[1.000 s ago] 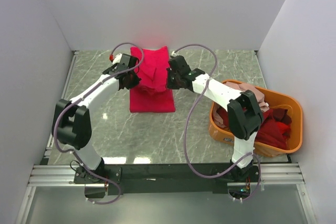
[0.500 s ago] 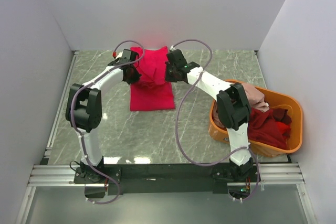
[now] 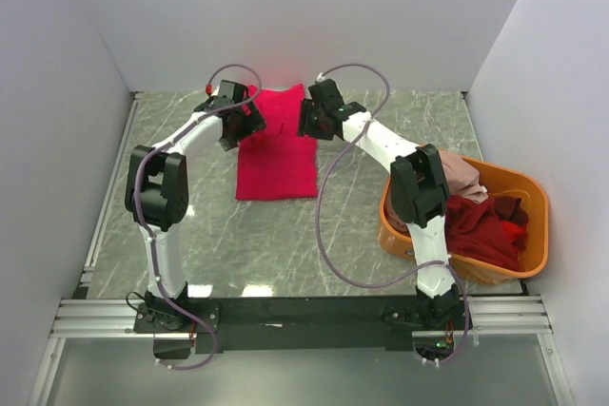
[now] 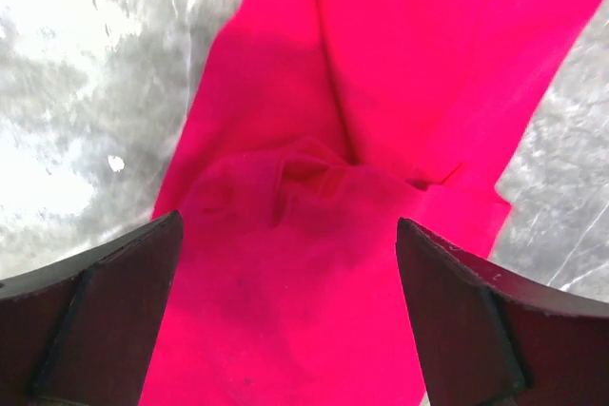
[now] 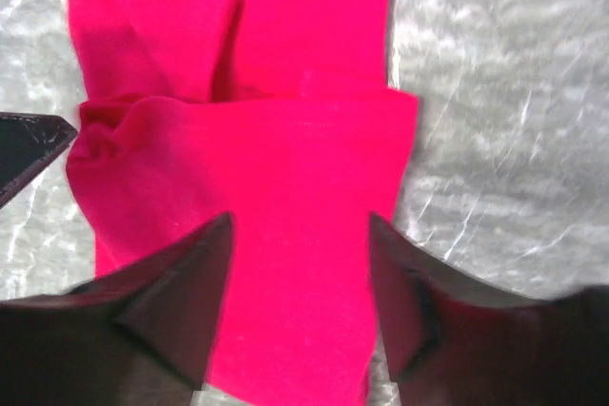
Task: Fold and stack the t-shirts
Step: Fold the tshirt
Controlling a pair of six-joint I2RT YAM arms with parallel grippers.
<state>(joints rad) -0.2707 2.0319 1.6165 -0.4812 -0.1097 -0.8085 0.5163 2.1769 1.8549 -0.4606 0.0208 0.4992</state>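
Note:
A bright crimson-pink t-shirt [image 3: 277, 149] lies folded into a long strip on the marble table, its near end doubled over. My left gripper [image 3: 249, 126] hovers open over the strip's far left edge; the left wrist view has pink cloth [image 4: 314, 263] between wide-spread fingers [image 4: 105, 301]. My right gripper [image 3: 306, 125] stands open over the far right edge, and the cloth [image 5: 285, 187] lies flat below its fingers [image 5: 181, 301]. Neither gripper holds anything. Dark red [image 3: 485, 230] and pale pink [image 3: 461, 173] t-shirts fill the basket.
An orange plastic basket [image 3: 533, 235] stands at the right of the table, next to the right arm's base. White walls close in the back and both sides. Grey marble tabletop [image 3: 285, 244] shows in front of the strip.
Both grippers carried the raised near end of the pink t-shirt toward the back wall, then opened and let it go. The cloth now lies flat.

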